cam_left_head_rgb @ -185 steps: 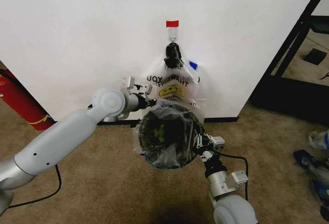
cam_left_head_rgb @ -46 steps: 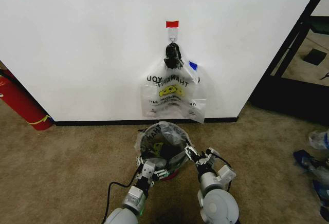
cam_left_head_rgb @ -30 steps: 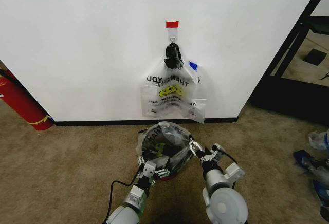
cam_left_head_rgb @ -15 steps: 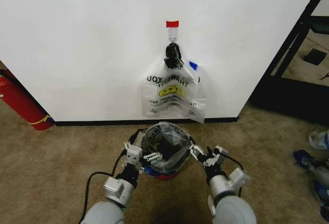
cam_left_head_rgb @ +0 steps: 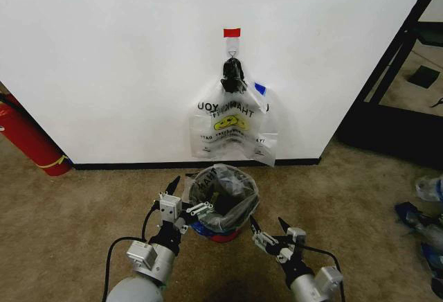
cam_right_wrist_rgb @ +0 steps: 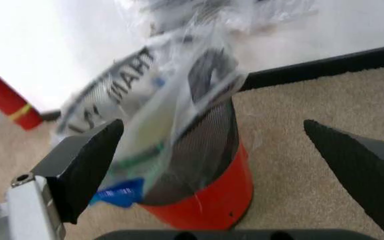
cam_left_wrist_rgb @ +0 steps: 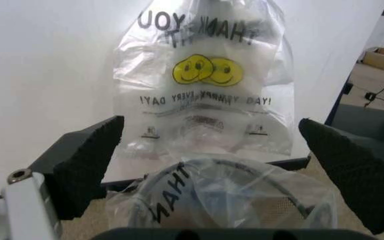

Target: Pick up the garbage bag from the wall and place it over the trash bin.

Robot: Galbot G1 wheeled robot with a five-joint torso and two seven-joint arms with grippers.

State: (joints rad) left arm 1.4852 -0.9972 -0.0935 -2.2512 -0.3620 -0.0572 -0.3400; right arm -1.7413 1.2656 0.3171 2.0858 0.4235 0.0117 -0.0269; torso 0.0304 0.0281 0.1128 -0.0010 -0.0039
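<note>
The garbage bag (cam_left_head_rgb: 223,185), clear with black lettering, lies draped over the trash bin (cam_left_head_rgb: 225,227), a black mesh basket with a red base, standing on the carpet below the wall (cam_left_head_rgb: 104,59). My left gripper (cam_left_head_rgb: 185,197) stands open just beside the bin's left rim, holding nothing. Nearer to me, my right gripper (cam_left_head_rgb: 268,227) is open and apart from the bin. The left wrist view looks past open fingers (cam_left_wrist_rgb: 85,165) at the bagged rim (cam_left_wrist_rgb: 225,195). In the right wrist view the bag (cam_right_wrist_rgb: 145,100) hangs over the mesh bin (cam_right_wrist_rgb: 202,155).
More smiley-print bags (cam_left_head_rgb: 232,125) hang from a hook under a black knot (cam_left_head_rgb: 232,75) and red tape (cam_left_head_rgb: 232,32). A red fire extinguisher (cam_left_head_rgb: 28,139) stands at the left. A black frame (cam_left_head_rgb: 408,59) and floor clutter (cam_left_head_rgb: 422,219) are at the right.
The right gripper has drawn back from the bin's rim toward me. The left gripper has risen slightly beside the bin. The bag stays over the bin.
</note>
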